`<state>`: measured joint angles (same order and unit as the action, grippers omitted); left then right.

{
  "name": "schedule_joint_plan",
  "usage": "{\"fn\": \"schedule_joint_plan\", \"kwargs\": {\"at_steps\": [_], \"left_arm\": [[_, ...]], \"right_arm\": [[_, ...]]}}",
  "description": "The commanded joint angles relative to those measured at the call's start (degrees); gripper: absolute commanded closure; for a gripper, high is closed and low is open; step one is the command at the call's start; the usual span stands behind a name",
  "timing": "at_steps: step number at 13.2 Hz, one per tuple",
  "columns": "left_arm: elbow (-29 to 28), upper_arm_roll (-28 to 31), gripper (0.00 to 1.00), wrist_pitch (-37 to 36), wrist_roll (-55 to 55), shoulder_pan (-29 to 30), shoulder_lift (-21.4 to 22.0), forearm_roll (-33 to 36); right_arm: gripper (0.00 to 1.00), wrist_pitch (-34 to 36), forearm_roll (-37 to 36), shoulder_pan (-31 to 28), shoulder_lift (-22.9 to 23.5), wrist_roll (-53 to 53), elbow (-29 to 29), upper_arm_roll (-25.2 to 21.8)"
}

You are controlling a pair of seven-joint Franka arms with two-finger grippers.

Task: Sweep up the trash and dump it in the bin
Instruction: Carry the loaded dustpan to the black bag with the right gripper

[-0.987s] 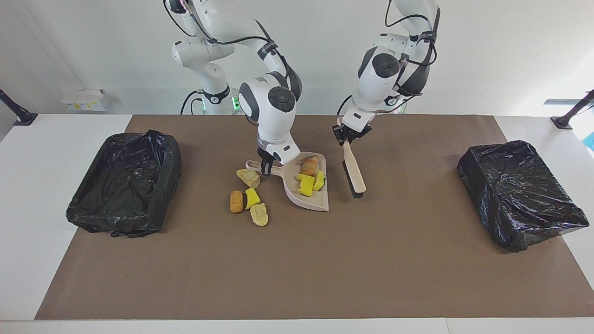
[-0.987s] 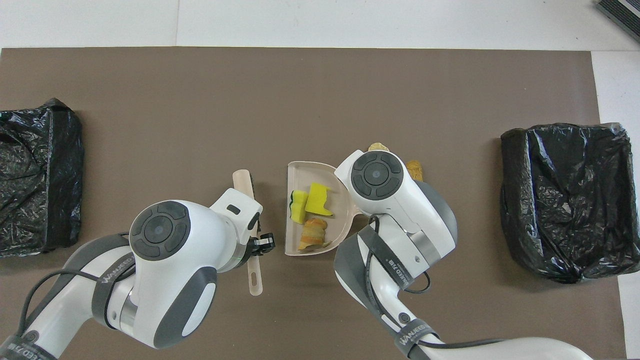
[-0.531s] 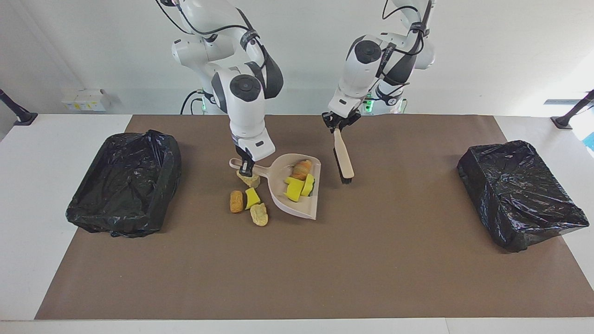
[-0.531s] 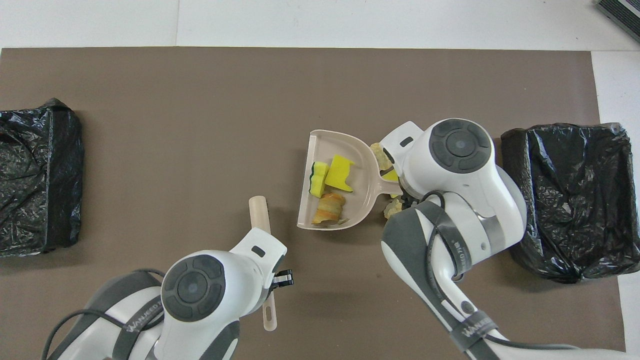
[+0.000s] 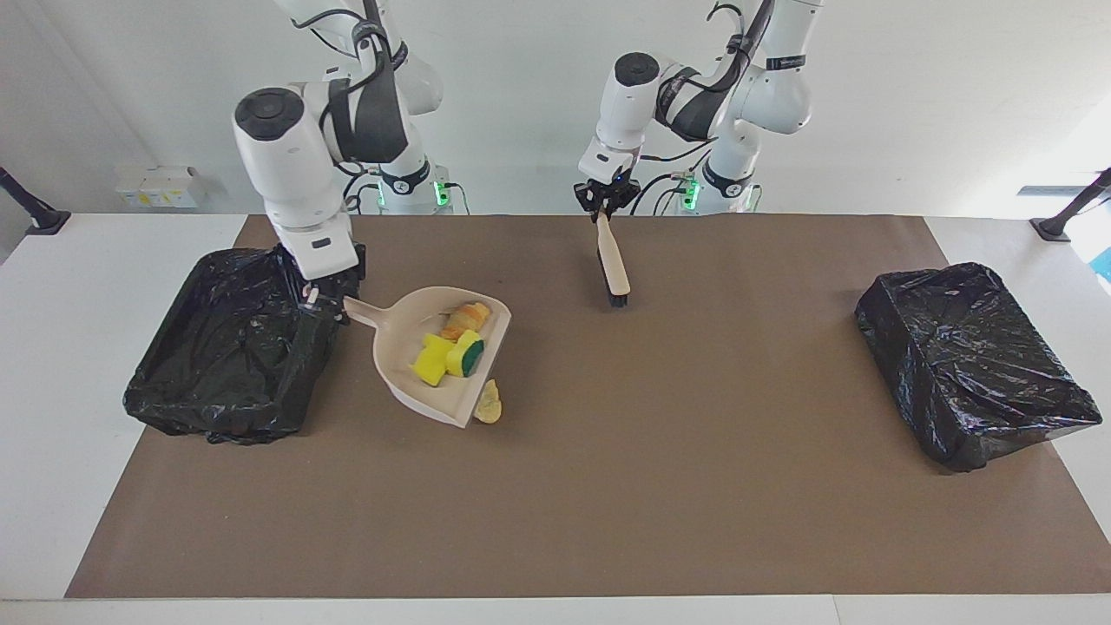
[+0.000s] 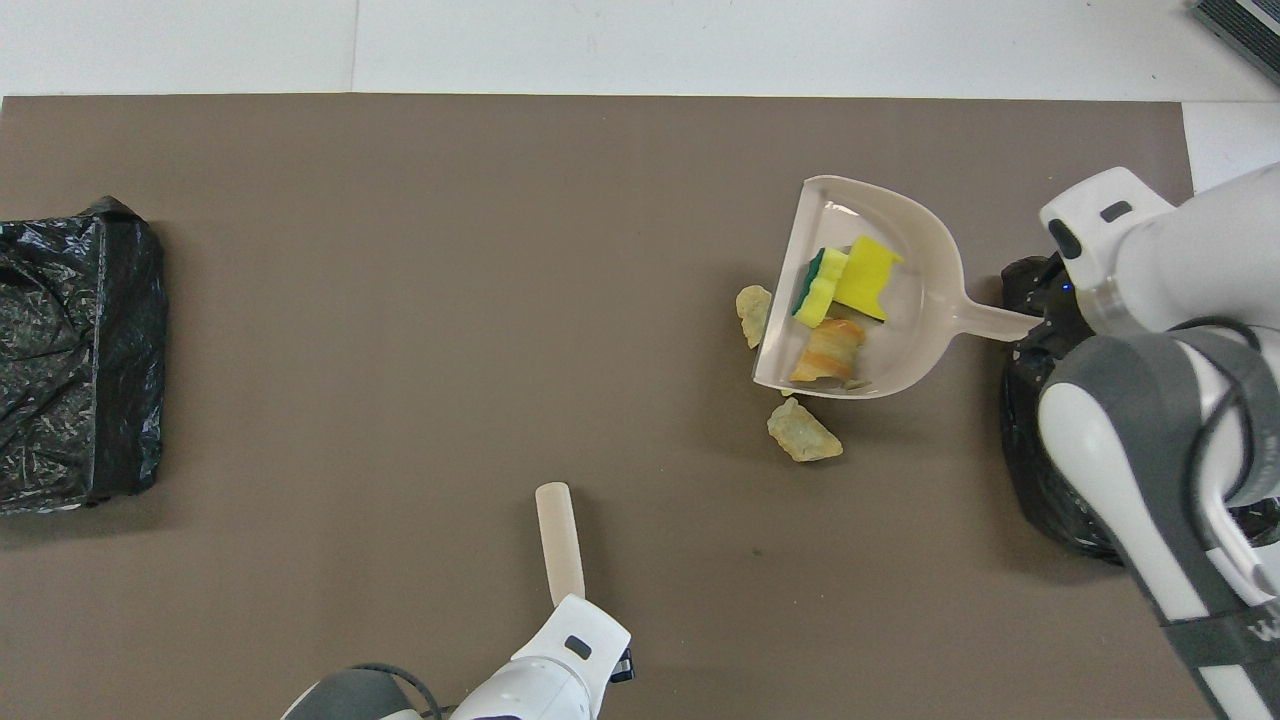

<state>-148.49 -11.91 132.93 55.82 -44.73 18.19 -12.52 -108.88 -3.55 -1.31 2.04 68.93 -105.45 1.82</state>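
dustpan [image 5: 434, 365]: beside bin [image 5: 230, 347] | trash [image 5: 447, 351]: in dustpan

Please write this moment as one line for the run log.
right gripper: holds dustpan handle, over bin edge | dustpan: three trash pieces inside | left gripper: holds brush | mat: some trash unswept

Right arm bent at the elbow and reaching down toward its own end of the worktop, wrist pointing straight down, right gripper [image 5: 323, 293] clamped shut at about 9 o'clock in the facing view. Left arm folded close to its base, forearm level, wrist turned down, left gripper [image 5: 605, 205] pinched shut near 12 o'clock.
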Motion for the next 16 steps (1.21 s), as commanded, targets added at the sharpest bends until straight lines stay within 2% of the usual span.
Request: {"fn": "schedule_joint_plan", "kwargs": {"at_steps": [1,2,3,4,5,7,9,14,16], "left_arm": [[-3.9,0.7,1.00,4.7,2.7,-2.8,1.4,0.9],[-3.4,0.7,0.67,4.6,2.4,-2.6,0.8,0.9],[-2.7,0.9,0.17,4.4,1.4,-1.9,-0.4,0.9],[-1.4,1.2,0.00,3.8,0.2,-0.5,-0.8,0.9],[0.5,1.1,0.00,2.8,-3.5,3.0,-1.0,0.9],[5.8,1.1,0.00,-4.5,-9.3,8.2,-1.5,0.8],[11.3,1.2,0.00,-9.0,-13.7,13.9,-3.3,0.9],[17.8,1.3,0.00,-12.3,-29.1,25.5,-5.7,1.4],[23.4,1.3,0.00,-19.8,-38.1,32.1,-6.5,4.1]], "right_arm": [[1.00,1.5,2.8,-8.3,0.2,7.3,1.7,0.4],[1.00,1.6,3.0,-11.5,0.1,9.5,1.7,0.4],[1.00,1.9,2.9,-14.9,0.1,11.7,1.8,0.3],[1.00,3.2,2.8,-18.3,0.1,14.1,2.9,0.3],[1.00,4.5,2.2,-21.1,0.2,16.6,3.9,0.2],[1.00,5.2,1.3,-26.4,0.1,22.2,4.6,0.0],[1.00,4.3,-3.5,-30.3,0.2,28.4,5.9,-0.8],[1.00,-1.8,-15.8,-31.6,0.3,29.2,4.9,-1.2],[1.00,-4.9,-20.4,-31.3,0.3,28.9,2.7,-1.1]]}}
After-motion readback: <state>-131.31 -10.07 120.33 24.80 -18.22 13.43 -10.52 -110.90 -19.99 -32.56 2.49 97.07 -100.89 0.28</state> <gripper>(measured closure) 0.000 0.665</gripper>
